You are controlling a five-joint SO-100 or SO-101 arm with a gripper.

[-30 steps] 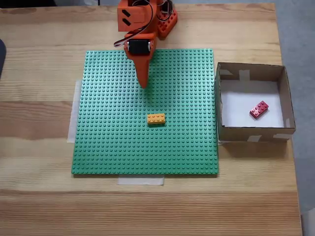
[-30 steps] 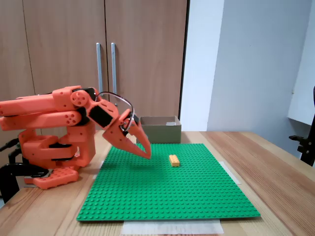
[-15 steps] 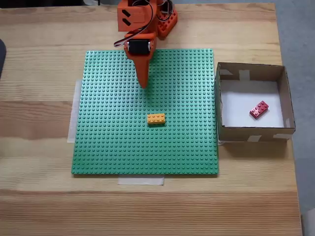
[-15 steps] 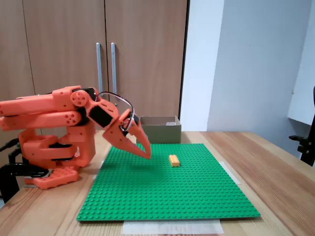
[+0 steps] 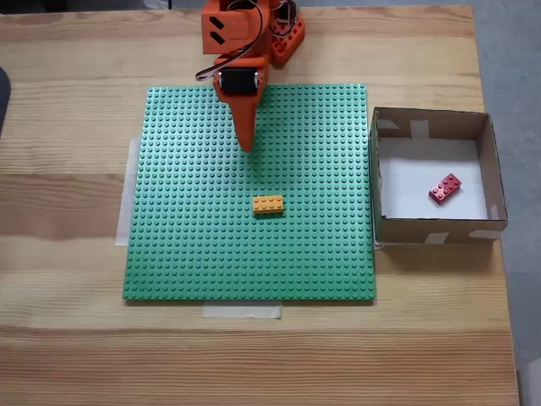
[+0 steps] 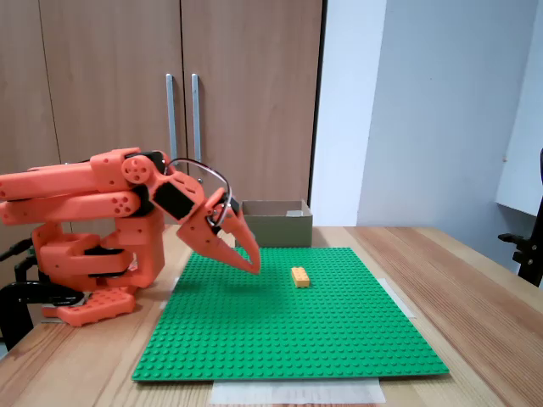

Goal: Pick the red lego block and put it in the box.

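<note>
In a fixed view from above, the red lego block (image 5: pixel 445 189) lies tilted on the white bottom of the box (image 5: pixel 431 227), at the right of the frame, so the task looks done. The claw (image 5: pixel 247 145) points down-frame over the green baseplate (image 5: pixel 186 245), upper centre, well apart from the orange-yellow brick (image 5: pixel 268 204).

In a fixed view from the side, the claw (image 6: pixel 250 264) hangs pressed together and empty, left of centre. The block is likely light, stiff and smooth; pinching its 2 long sides would suit best.
</note>
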